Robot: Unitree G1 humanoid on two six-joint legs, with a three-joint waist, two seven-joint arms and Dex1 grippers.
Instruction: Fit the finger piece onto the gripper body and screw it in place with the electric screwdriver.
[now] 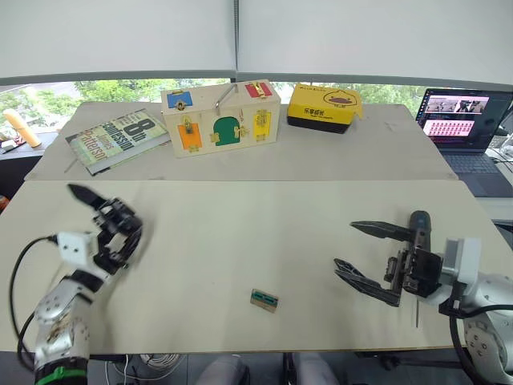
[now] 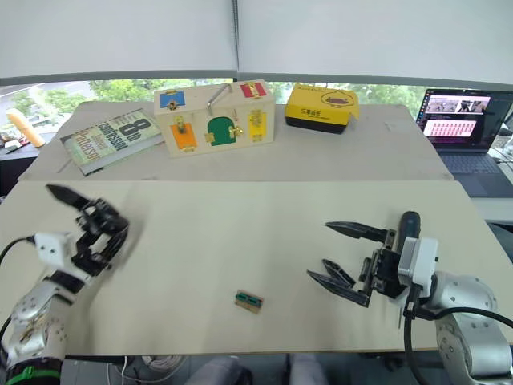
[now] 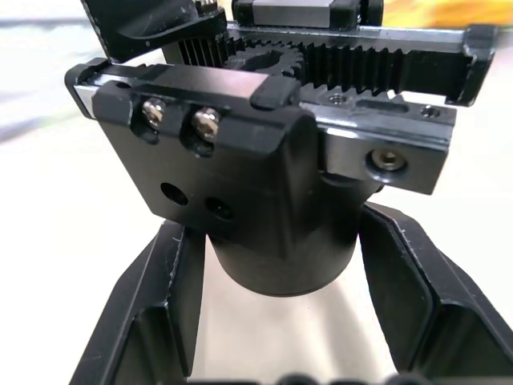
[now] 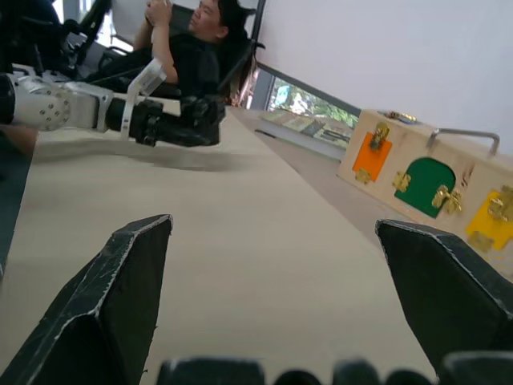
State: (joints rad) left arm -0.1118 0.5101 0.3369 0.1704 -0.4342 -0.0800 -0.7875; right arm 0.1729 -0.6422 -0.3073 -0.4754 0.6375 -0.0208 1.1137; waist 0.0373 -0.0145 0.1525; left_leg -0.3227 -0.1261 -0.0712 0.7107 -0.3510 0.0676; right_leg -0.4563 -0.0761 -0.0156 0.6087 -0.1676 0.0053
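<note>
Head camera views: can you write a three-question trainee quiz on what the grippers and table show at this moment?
1. True or false: the right gripper is spread open.
2. What does the left gripper hold? A) the gripper body B) a book C) a yellow box
3. Fill in: the small green-brown tray lies on the ___.
Key: 1 true; 2 A; 3 table.

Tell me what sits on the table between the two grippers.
A small green-brown tray and the black finger piece, both nearer the right gripper than the left gripper holding the gripper body.
</note>
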